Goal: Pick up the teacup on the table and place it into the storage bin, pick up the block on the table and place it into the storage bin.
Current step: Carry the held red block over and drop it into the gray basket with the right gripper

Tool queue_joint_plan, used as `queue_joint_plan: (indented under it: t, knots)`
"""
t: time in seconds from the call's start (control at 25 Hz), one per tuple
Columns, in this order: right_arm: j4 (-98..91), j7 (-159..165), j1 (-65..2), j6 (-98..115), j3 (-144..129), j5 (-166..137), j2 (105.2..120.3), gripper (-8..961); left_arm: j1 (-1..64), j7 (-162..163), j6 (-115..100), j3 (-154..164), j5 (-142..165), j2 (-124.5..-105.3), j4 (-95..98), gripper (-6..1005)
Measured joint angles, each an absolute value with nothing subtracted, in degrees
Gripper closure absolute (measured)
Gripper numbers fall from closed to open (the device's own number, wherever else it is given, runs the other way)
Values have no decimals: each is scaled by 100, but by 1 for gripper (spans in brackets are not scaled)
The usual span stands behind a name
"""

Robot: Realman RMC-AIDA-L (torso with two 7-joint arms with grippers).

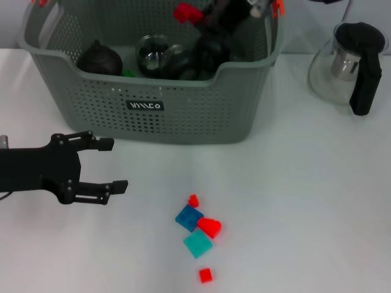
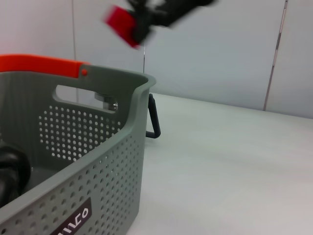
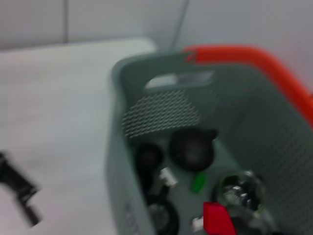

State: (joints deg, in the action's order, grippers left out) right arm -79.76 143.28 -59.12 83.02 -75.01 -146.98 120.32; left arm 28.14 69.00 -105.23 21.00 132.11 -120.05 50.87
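Observation:
The grey-green storage bin (image 1: pixel 183 116) stands at the back of the white table. Above its back right part my right gripper (image 1: pixel 198 17) is shut on a red block (image 1: pixel 185 12). The left wrist view shows that block (image 2: pixel 122 24) high over the bin's rim (image 2: pixel 122 78). In the right wrist view it (image 3: pixel 217 218) hangs over the bin's inside. A clear glass teacup (image 1: pixel 151 52) lies in the bin. My left gripper (image 1: pixel 115 165) stands open and empty over the table, in front of the bin's left part.
Several loose blocks lie on the table in front: blue (image 1: pixel 189 218), teal (image 1: pixel 198 243), red (image 1: pixel 209 227) and two small red ones. A dark round pot (image 1: pixel 98 58) sits in the bin. A glass pitcher (image 1: pixel 348 61) with a black handle stands at the back right.

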Motion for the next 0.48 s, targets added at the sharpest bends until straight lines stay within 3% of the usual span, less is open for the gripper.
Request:
queue_joint_plan:
  t: [0.48]
  knots:
    - [-5513,13683,-6381,5978,-7082,-14731,11995,770,2829,6875,-10455,2109,13210,-12006,5057,94]
